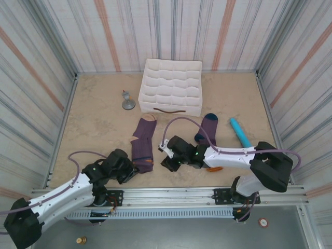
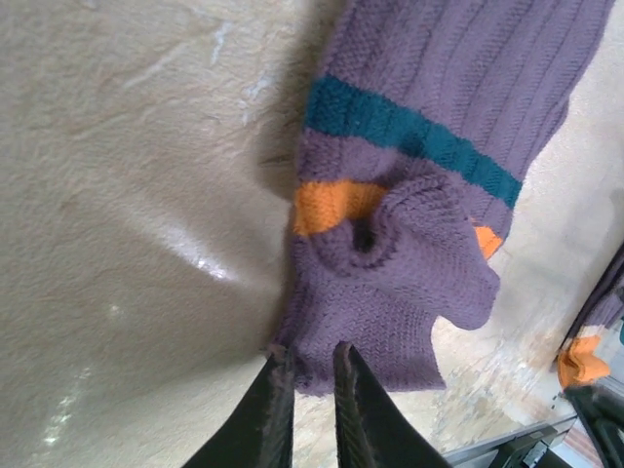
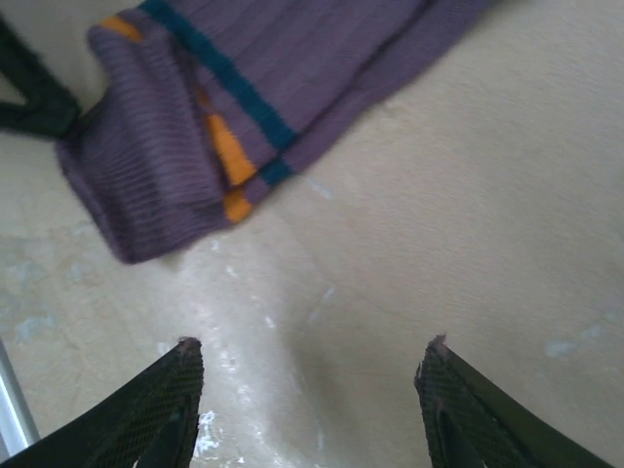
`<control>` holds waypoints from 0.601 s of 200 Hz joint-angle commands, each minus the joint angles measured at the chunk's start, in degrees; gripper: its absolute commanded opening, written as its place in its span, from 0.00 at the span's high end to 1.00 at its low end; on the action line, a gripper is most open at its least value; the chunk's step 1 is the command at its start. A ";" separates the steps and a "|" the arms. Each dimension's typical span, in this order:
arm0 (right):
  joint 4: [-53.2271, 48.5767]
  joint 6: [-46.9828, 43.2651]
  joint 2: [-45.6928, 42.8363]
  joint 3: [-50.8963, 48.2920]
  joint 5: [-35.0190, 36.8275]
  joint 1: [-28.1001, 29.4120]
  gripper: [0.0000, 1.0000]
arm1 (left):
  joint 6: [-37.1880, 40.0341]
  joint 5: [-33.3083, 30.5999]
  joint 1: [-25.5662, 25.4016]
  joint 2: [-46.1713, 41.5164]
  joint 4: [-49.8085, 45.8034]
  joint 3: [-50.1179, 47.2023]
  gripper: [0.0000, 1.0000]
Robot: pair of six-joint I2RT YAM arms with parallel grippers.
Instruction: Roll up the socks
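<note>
One purple sock point(image 1: 142, 145) lies lengthwise on the table, tan toe at the far end, teal and orange stripes at the near end. My left gripper point(image 1: 136, 174) is at that near end. In the left wrist view its jaws point(image 2: 310, 366) are pinched on the bunched purple edge of the sock point(image 2: 390, 292). The second sock point(image 1: 207, 129), purple with navy heel and toe, lies to the right. My right gripper point(image 1: 165, 162) hovers between the two socks. It stands open point(image 3: 310, 351) over bare table, with the striped end of the first sock point(image 3: 195, 127) ahead of it and nothing between its fingers.
A white compartment box point(image 1: 172, 85) stands at the back centre. A grey metal piece point(image 1: 127, 102) is left of it. A teal cylinder point(image 1: 239, 132) lies at the right, and the orange cuff end of the second sock shows beside the right arm. Striped walls surround the table.
</note>
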 commanded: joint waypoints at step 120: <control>7.11 -8.60 2.54 -1.45 5.44 6.57 0.43 | 0.98 1.11 -0.51 6.14 0.35 1.29 0.63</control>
